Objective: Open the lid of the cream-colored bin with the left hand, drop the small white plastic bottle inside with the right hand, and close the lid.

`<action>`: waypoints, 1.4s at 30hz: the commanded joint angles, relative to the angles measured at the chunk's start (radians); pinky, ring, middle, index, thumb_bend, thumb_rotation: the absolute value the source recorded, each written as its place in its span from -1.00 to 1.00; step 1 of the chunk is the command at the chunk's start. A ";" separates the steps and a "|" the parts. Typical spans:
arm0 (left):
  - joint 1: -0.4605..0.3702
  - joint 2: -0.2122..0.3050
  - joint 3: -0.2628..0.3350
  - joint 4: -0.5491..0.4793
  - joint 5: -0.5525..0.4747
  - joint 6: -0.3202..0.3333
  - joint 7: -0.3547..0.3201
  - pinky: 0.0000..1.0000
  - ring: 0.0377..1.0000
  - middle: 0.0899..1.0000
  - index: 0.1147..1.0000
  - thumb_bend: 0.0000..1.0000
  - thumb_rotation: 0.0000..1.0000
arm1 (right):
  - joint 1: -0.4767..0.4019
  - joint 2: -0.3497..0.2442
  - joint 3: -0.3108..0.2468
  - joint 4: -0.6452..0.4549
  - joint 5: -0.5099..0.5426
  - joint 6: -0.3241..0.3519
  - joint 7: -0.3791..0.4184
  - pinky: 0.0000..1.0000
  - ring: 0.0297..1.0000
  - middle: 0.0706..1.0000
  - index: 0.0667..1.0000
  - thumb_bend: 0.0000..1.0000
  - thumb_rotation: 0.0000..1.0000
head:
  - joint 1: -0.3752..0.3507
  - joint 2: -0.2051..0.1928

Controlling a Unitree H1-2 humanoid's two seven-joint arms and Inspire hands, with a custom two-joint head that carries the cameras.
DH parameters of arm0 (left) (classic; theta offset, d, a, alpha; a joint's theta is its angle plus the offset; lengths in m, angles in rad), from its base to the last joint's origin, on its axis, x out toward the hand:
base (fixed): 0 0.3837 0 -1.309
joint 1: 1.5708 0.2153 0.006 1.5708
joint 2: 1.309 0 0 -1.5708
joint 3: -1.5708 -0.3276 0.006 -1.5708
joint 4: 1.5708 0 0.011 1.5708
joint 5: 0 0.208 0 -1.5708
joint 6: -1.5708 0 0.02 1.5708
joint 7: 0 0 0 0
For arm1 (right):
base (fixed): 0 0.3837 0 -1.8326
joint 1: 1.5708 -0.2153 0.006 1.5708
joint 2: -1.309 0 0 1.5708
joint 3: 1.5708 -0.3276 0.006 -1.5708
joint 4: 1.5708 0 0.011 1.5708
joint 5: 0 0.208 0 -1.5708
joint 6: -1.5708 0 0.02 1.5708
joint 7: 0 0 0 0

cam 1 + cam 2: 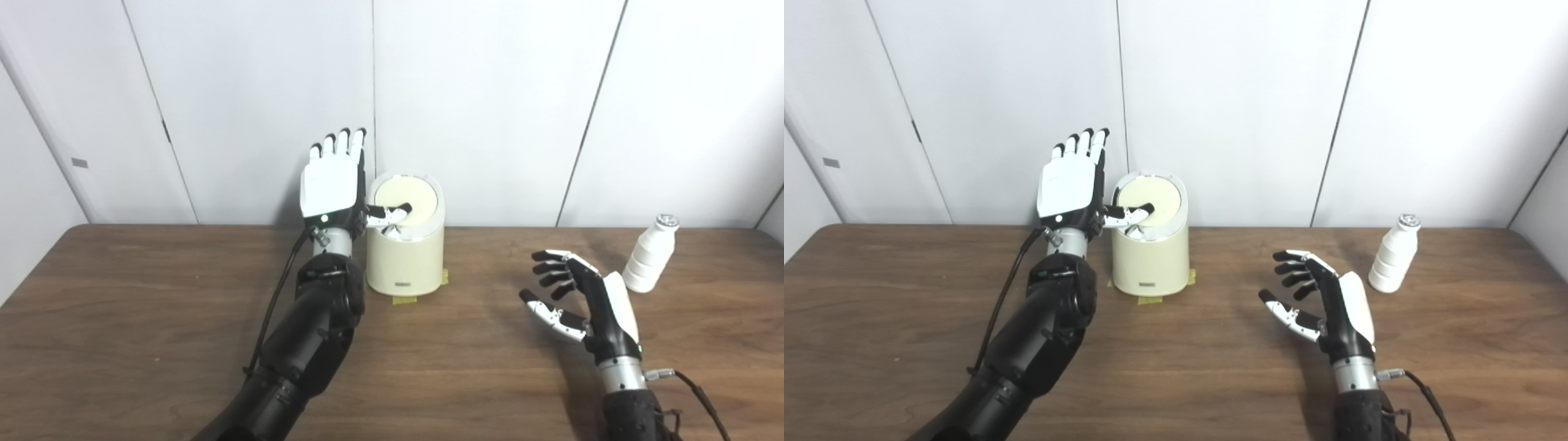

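The cream-colored bin (405, 257) stands at the back of the table near the wall, its round lid (415, 197) tilted toward me. My left hand (334, 184) is raised upright just left of the bin, fingers spread and pointing up, its thumb lying across the lid's front edge. It holds nothing. The small white plastic bottle (650, 254) stands upright at the far right of the table. My right hand (579, 297) hovers open over the table, left of the bottle and apart from it, palm facing left, fingers curled loosely.
The brown wooden table (153, 318) runs the whole width, with white wall panels behind. Yellow tape marks (407, 299) lie at the bin's base. A black cable (275, 300) hangs along my left forearm.
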 commanded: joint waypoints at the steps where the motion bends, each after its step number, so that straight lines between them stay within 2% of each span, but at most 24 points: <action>1: -0.022 0.010 -0.001 0.023 0.030 0.014 -0.022 1.00 1.00 1.00 1.00 1.00 -0.84 | 0.042 0.032 0.013 0.017 0.003 -0.020 -0.020 -0.20 0.05 0.16 0.30 -0.43 -0.53 | 0.001 0.001; 3: -0.020 0.013 -0.003 0.030 0.026 0.013 -0.013 1.00 1.00 1.00 1.00 1.00 -0.85 | 0.042 0.034 0.012 0.017 0.001 -0.019 -0.023 -0.32 -0.11 0.03 0.30 -0.43 -0.53 | 0.001 0.000; 5: -0.018 0.014 -0.003 0.032 0.011 0.012 -0.003 1.00 1.00 1.00 1.00 0.95 -0.75 | 0.041 0.034 0.011 0.017 0.003 -0.021 -0.022 -0.39 -0.17 -0.01 0.31 -0.43 -0.54 | 0.001 0.000; 6: -0.017 0.015 -0.002 0.031 0.007 0.012 -0.003 1.00 1.00 1.00 1.00 0.88 -0.62 | 0.042 0.035 0.011 0.015 0.004 -0.017 -0.020 -0.39 -0.17 -0.01 0.31 -0.43 -0.53 | 0.000 0.000; 7: -0.016 0.015 -0.001 0.027 0.002 0.011 -0.006 1.00 1.00 1.00 1.00 0.62 -0.09 | 0.042 0.036 0.010 0.014 0.006 -0.016 -0.019 -0.33 -0.08 0.06 0.31 -0.42 -0.53 | 0.001 0.000; 8: -0.015 0.014 0.003 0.021 -0.005 0.011 -0.007 1.00 1.00 1.00 1.00 0.48 0.39 | 0.042 0.035 0.010 0.015 0.005 -0.017 -0.020 -0.29 -0.03 0.09 0.31 -0.42 -0.53 | 0.002 0.000; 9: -0.014 0.014 0.005 0.015 -0.013 0.011 -0.007 1.00 1.00 1.00 1.00 0.43 0.75 | 0.041 0.034 0.011 0.018 0.004 -0.020 -0.022 -0.24 0.01 0.11 0.30 -0.42 -0.54 | 0.003 -0.001; 11: -0.013 0.013 0.011 -0.002 -0.028 0.009 -0.006 1.00 1.00 1.00 1.00 0.49 0.94 | 0.040 0.033 0.012 0.021 0.002 -0.024 -0.023 -0.19 0.06 0.14 0.30 -0.43 -0.55 | 0.003 -0.002; 13: -0.013 0.012 0.014 -0.012 -0.038 0.009 -0.005 1.00 1.00 1.00 1.00 0.55 0.99 | 0.041 0.032 0.013 0.017 0.001 -0.017 -0.018 -0.20 0.05 0.13 0.31 -0.43 -0.51 | 0.003 -0.003; 16: -0.012 0.011 0.018 -0.025 -0.054 0.008 0.000 1.00 1.00 1.00 1.00 0.51 1.00 | 0.043 0.032 0.013 0.011 0.003 -0.007 -0.011 -0.07 0.18 0.24 0.30 -0.42 -0.49 | 0.004 -0.005; 20: -0.007 0.011 0.023 -0.036 -0.068 0.004 0.011 1.00 1.00 1.00 1.00 0.29 1.00 | 0.042 0.032 0.016 0.014 -0.002 -0.006 -0.012 -0.01 0.23 0.29 0.28 -0.41 -0.47 | 0.003 -0.006; 23: -0.003 0.010 0.031 -0.043 -0.081 0.007 0.013 1.00 1.00 1.00 1.00 0.21 1.00 | 0.043 0.031 0.017 0.012 -0.001 -0.005 -0.010 -0.02 0.22 0.29 0.27 -0.40 -0.44 | 0.003 -0.005; 29: 0.010 -0.005 0.083 -0.067 -0.144 -0.017 0.070 1.00 1.00 1.00 1.00 0.58 1.00 | 0.043 0.031 0.016 0.014 0.004 -0.009 -0.008 0.00 0.23 0.30 0.27 -0.39 -0.46 | 0.002 -0.005; 32: 0.025 -0.011 0.108 -0.117 -0.172 -0.027 0.091 1.00 1.00 1.00 1.00 0.58 1.00 | 0.042 0.029 0.017 0.017 0.002 -0.011 -0.009 0.01 0.24 0.31 0.26 -0.40 -0.42 | 0.003 -0.007; 35: 0.052 -0.015 0.142 -0.199 -0.219 -0.057 0.106 1.00 1.00 1.00 0.97 0.27 1.00 | 0.044 0.031 0.016 0.008 -0.001 0.005 -0.006 -0.02 0.22 0.29 0.29 -0.40 -0.44 | 0.001 -0.009; 37: 0.075 -0.016 0.168 -0.258 -0.261 -0.084 0.106 1.00 1.00 0.96 0.91 -0.03 1.00 | 0.042 0.033 0.016 0.012 -0.001 0.000 -0.010 -0.06 0.19 0.27 0.29 -0.39 -0.44 | 0.000 -0.008; 40: 0.123 -0.023 0.222 -0.359 -0.368 -0.144 0.089 0.98 0.94 0.89 0.84 -0.40 1.00 | 0.039 0.032 0.015 0.019 0.004 -0.010 -0.013 -0.05 0.20 0.26 0.28 -0.39 -0.49 | 0.002 -0.009; 42: 0.159 -0.029 0.264 -0.395 -0.469 -0.239 0.088 0.77 0.85 0.82 0.76 -0.52 1.00 | 0.040 0.033 0.014 0.017 0.007 -0.001 -0.008 -0.03 0.21 0.28 0.28 -0.40 -0.46 | 0.002 -0.008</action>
